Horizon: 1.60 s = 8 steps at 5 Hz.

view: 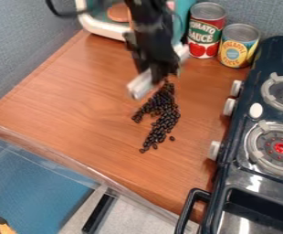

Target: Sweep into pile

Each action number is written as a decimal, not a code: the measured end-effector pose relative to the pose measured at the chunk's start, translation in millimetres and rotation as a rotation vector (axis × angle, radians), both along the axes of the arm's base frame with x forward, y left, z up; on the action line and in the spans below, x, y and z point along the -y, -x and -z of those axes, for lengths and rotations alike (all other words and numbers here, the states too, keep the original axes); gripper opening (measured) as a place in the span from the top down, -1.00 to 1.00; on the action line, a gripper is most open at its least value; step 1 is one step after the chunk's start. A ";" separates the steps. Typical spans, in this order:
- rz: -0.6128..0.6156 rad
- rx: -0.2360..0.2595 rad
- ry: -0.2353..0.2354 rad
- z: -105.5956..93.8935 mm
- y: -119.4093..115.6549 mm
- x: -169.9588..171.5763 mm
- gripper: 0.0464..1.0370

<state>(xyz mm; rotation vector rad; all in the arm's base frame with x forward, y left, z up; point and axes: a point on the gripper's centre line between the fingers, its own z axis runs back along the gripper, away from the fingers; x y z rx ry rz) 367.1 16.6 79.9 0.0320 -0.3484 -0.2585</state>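
We're looking down on a wood-brown counter [77, 100], and the black gripper [156, 75] is hanging over its upper middle. A pale block [141, 84] is showing beside it; how far the gripper is opening, or whether it's gripping anything, we can't tell. Dark beans [162, 109] are lying just below, mid-frame, trailing downward, one sitting apart. Two cans [237, 45] are standing at the upper right, the stove [240, 132] is lining the right side, and grey walls [22, 41] are rising behind.
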 end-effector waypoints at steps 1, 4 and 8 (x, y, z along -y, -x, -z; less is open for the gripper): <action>-0.074 0.021 -0.038 -4.4 -15.1 -44.8 0.34; -0.093 -0.095 -0.122 53.4 -19.2 -84.8 0.34; 0.017 -0.119 -0.092 64.3 3.3 -16.6 0.34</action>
